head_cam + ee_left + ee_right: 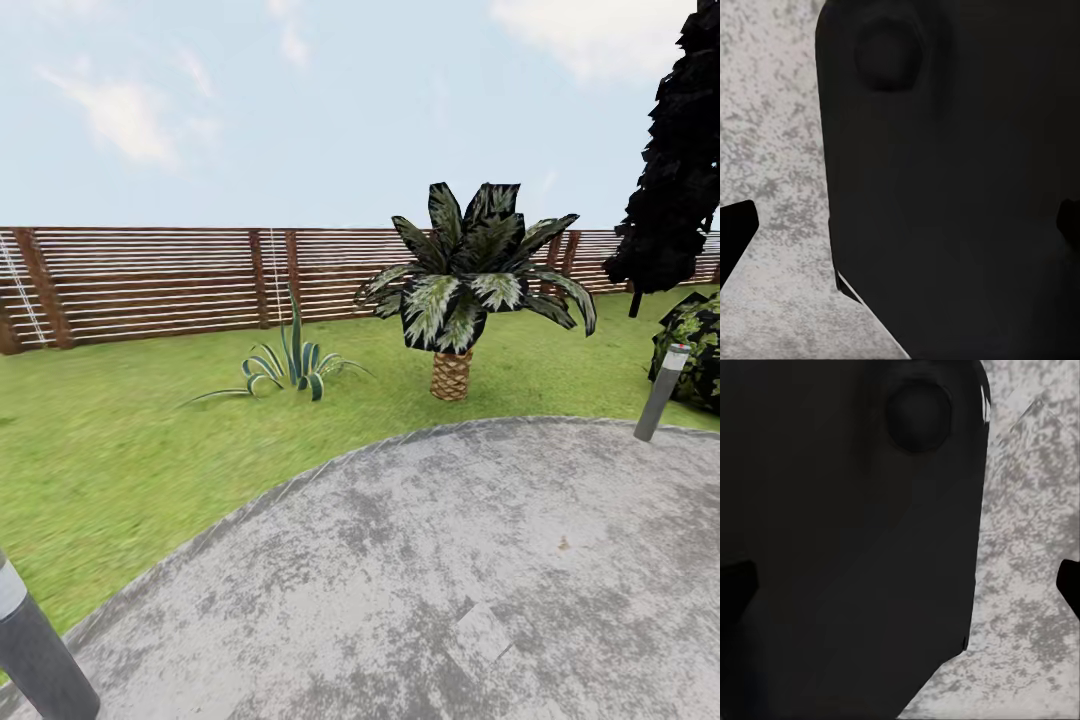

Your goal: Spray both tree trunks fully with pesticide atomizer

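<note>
Grey mottled paving [480, 580] curves below the garden lawn [130, 450]. Beyond it, a short palm [455, 300] stands before the slat fence [150, 280], an agave [295, 365] beside it. Both wrist views show dark robot body; finger spread cannot be told.

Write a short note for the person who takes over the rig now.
Left tool: open, empty, above grey paving.
Right tool: open, empty, above the same paving.
Head view faces a short palm, a spiky plant, a dark cypress and the fence; none is a job tree.
Done: nothing held yet.
Left: find the atomizer, pick it up, spray both trunks.
</note>
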Available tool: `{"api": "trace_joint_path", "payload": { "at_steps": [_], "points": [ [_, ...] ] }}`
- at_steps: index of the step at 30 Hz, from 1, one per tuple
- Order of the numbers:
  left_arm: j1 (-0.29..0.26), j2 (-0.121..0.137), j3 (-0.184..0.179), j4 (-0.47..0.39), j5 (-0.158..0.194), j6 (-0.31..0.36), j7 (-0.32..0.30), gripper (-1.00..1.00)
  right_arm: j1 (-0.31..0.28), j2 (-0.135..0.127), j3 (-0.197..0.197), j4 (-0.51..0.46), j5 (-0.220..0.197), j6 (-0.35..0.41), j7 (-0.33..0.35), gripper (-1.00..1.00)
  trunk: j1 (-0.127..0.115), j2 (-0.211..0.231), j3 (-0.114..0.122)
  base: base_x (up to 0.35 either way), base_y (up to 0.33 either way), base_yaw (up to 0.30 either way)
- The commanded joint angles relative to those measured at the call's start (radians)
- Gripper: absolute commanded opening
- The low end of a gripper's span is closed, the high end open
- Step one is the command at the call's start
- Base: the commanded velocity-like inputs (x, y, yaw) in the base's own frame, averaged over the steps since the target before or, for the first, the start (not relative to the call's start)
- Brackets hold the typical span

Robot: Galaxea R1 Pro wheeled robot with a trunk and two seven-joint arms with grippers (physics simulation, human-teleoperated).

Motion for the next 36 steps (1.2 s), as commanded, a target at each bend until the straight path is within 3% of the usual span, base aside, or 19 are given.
{"api": "trace_joint_path", "payload": {
  "at_steps": [1, 8, 15, 31, 32, 36],
  "points": [
    [0.003, -0.002, 0.001, -0.006, 0.002, -0.006, 0.002, 1.00, -0.002, 0.006, 0.002, -0.006, 0.004, 0.000, -0.006, 1.00, 0.000, 0.000, 0.000, 0.000, 0.000, 0.000],
    [0.003, -0.002, 0.002, -0.016, 0.002, -0.005, 0.002, 1.00, -0.002, 0.045, 0.002, -0.028, 0.004, 0.000, -0.006, 1.00, 0.000, 0.000, 0.000, 0.000, 0.000, 0.000],
    [-0.001, -0.002, 0.000, -0.032, -0.001, -0.020, 0.002, 1.00, -0.002, 0.045, 0.002, -0.032, 0.005, -0.026, -0.008, 1.00, 0.000, 0.000, 0.000, 0.000, 0.000, 0.000],
    [-0.007, 0.020, 0.002, -0.101, -0.003, -0.109, 0.002, 1.00, -0.003, -0.034, -0.004, -0.085, 0.005, -0.115, -0.011, 1.00, 0.000, 0.000, 0.000, 0.000, 0.000, 0.000],
    [-0.009, 0.020, 0.002, -0.104, -0.003, -0.401, 0.002, 1.00, -0.003, -0.036, -0.004, -0.163, 0.005, -0.306, -0.011, 1.00, 0.000, 0.000, 0.000, 0.000, 0.000, 0.000],
    [-0.012, 0.024, 0.002, -0.153, -0.003, -0.403, 0.002, 1.00, -0.003, -0.040, -0.004, -0.285, 0.005, -0.307, -0.011, 1.00, 0.000, 0.000, 0.000, 0.000, 0.000, 0.000]
  ]
}}
